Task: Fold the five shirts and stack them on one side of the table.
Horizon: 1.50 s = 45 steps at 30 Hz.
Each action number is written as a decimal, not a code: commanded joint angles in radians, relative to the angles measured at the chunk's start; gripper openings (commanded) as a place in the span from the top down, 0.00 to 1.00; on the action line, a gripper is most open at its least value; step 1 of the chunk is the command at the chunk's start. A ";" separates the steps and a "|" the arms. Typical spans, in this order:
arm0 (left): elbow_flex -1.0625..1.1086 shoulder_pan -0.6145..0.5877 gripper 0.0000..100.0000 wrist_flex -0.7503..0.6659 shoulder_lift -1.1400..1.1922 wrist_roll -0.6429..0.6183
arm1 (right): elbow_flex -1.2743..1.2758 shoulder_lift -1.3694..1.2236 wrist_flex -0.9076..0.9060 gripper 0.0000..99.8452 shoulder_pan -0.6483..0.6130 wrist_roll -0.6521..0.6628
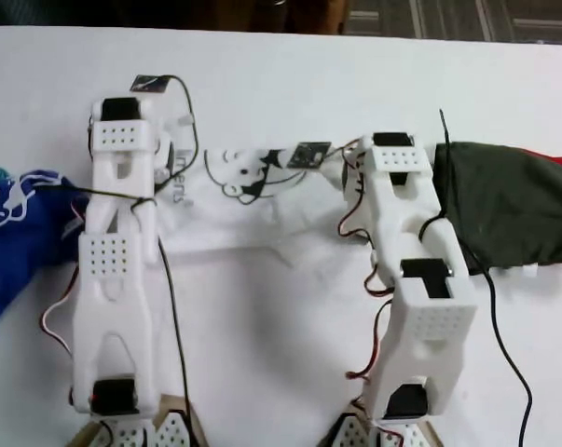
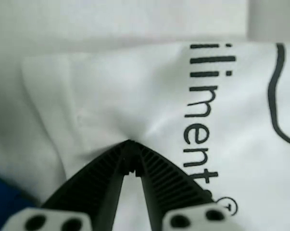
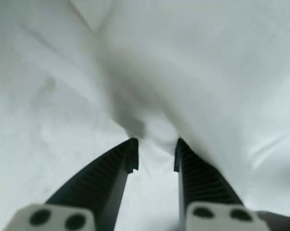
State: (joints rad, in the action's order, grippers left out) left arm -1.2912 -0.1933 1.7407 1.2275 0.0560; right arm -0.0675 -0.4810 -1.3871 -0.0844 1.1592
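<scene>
Left gripper [image 2: 130, 145] pinches black-lettered white shirt [image 2: 135, 91].

Beyond the far edge of the table [image 1: 290, 65] runs a narrow strip of the room. Its left and middle part is a dark brown surface [image 1: 169, 11]; whether it is floor or furniture cannot be told. At the far right the strip turns to grey floor tiles [image 1: 467, 19] crossed by pale joint lines. At the near edge of the table a piece of tan board [image 1: 191, 421] shows left of centre, and a second tan piece [image 1: 340, 430] lies right of centre.
</scene>
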 commanded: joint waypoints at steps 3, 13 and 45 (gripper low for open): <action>-0.013 0.003 0.97 -0.005 0.003 0.003 | -0.003 -0.005 0.035 0.93 0.004 0.008; -0.013 0.003 0.97 -0.005 0.003 0.003 | -0.003 0.024 0.008 0.98 0.005 0.008; -0.013 0.003 0.97 -0.006 0.003 0.003 | -0.002 0.278 0.104 0.98 -0.058 0.002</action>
State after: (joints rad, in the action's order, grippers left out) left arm -1.2912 -0.1933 1.7407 1.2275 0.0560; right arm -0.0644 -0.2110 -1.2566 -0.1396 1.1592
